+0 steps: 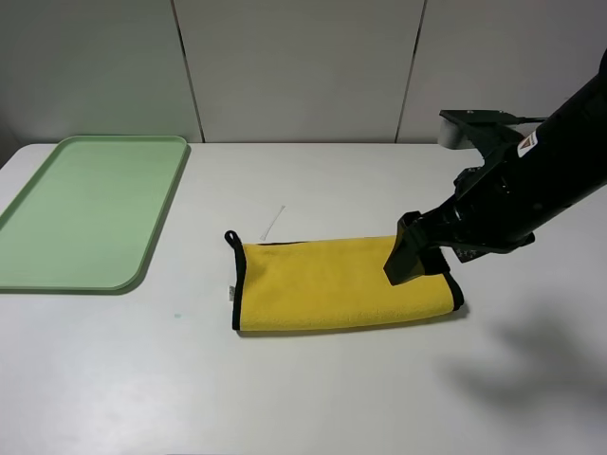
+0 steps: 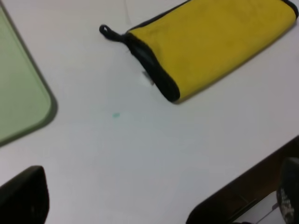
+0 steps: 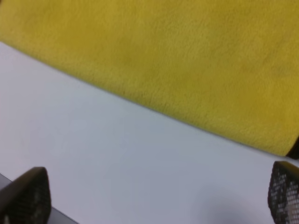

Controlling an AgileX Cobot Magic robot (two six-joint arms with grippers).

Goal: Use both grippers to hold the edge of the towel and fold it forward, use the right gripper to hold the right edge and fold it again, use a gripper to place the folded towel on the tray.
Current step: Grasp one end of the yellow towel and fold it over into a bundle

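— Starting with the towel (image 1: pixel 341 284): position?
— Yellow with black trim, folded once into a long strip. It lies flat on the table (image 1: pixel 313 398), right of the middle, with its long side running left to right. The loop (image 1: pixel 230 236) is at its far left corner and a white label (image 1: pixel 230 292) is at the left end.
— Right gripper (image 1: pixel 410 261)?
— Angled down over the towel's right end. Its fingers (image 3: pixel 28 198) are spread wide and clamped on nothing. In its wrist view yellow cloth fills the space ahead of them. It does not touch the cloth.
— Left gripper (image 2: pixel 156 193)?
— Fingers apart, holding nothing, well back from the towel's left end.
— Tray (image 1: pixel 95 213)?
— Green, at the table's left side, well apart from the towel.
— Sundries?
— One teal speck (image 1: pixel 176 315) on the table, between tray and towel. One thin pale strand (image 1: pixel 275 224) just beyond the towel's far edge.
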